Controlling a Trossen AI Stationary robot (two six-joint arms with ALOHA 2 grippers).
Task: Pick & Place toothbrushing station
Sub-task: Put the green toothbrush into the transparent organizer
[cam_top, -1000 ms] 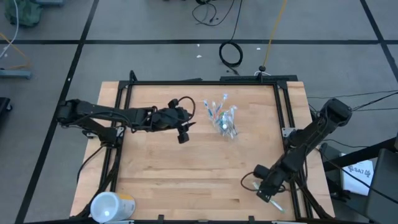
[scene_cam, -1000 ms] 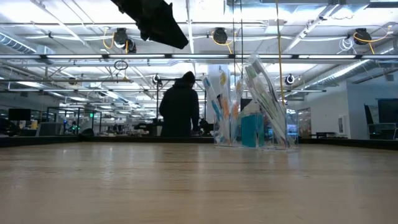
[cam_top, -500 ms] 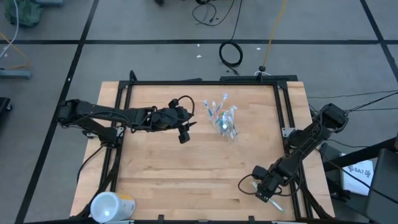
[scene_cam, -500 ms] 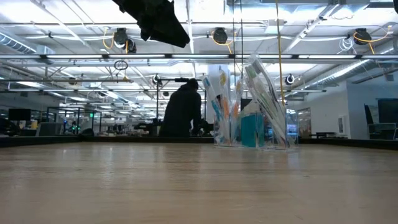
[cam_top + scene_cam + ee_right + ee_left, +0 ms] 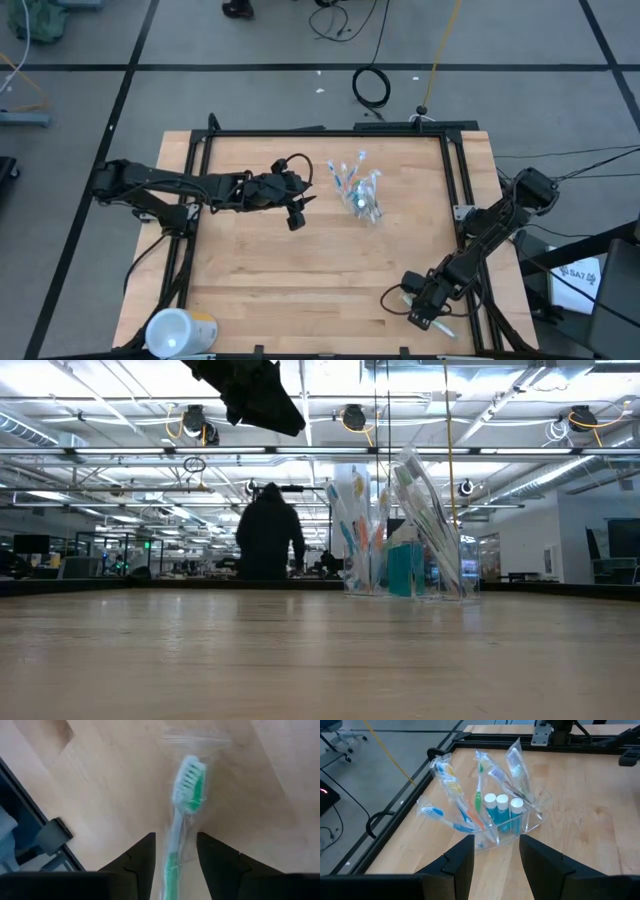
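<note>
Right gripper (image 5: 172, 865): fingers straddle a wrapped green toothbrush (image 5: 186, 795); grip unclear.
Brush axis: lengthwise between the fingers, bristle head pointing away.
Left gripper (image 5: 496, 862): open, facing the clear cup (image 5: 520, 822).

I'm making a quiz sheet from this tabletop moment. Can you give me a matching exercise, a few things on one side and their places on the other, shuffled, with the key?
Things:
1. clear cup with toothbrushes and toothpaste tubes
2. green toothbrush in clear wrap
3. white and yellow cylinder
4. left gripper

Places:
A. near left corner of the table, standing upright
B. between the right gripper's fingers, at the table's near right edge
C. above the table, beside the cup, holding nothing
D. standing toward the table's far side, middle

Pairs: 1-D, 2-B, 3-A, 4-C
</note>
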